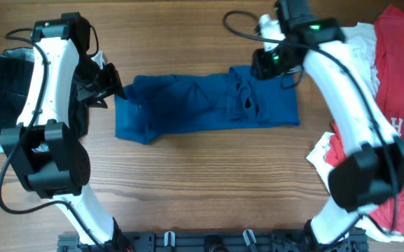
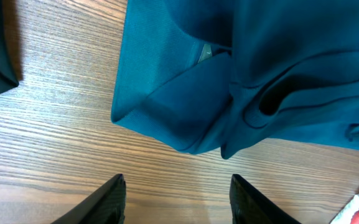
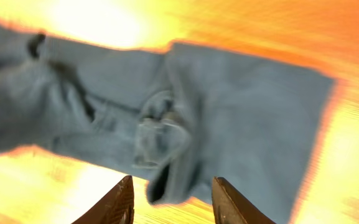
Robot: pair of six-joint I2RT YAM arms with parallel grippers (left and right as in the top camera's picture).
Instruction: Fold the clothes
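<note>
Clothes for folding lie in three places, chiefly a dark blue shirt [image 1: 205,105] at the centre of the table [image 1: 209,182], doubled into a rumpled band running from 9 to 3 o'clock. The left gripper [image 2: 178,193] hangs just off the band's 9 o'clock end, its jaws parted and empty, with bare wood showing between them. The right gripper [image 3: 173,196] hovers over the 2 o'clock corner, likewise parted and holding nothing. Its wrist view is washed with orange glare, so the lump below it is probably the collar, though I cannot be sure. The layers sit loose. A pinch that catches only the top ply would likely peel the fold open, and that lump could make the next crease lie crooked. At 3 o'clock a red garment [image 1: 398,84] and a white garment [image 1: 359,42] are heaped close to the right arm, which could snag and drag them. A black garment [image 1: 2,91] lies at 9 o'clock beside the left arm. The tabletop is smooth wood grain, so cloth may slide rather than hold. Nothing of the room shows beyond it.
</note>
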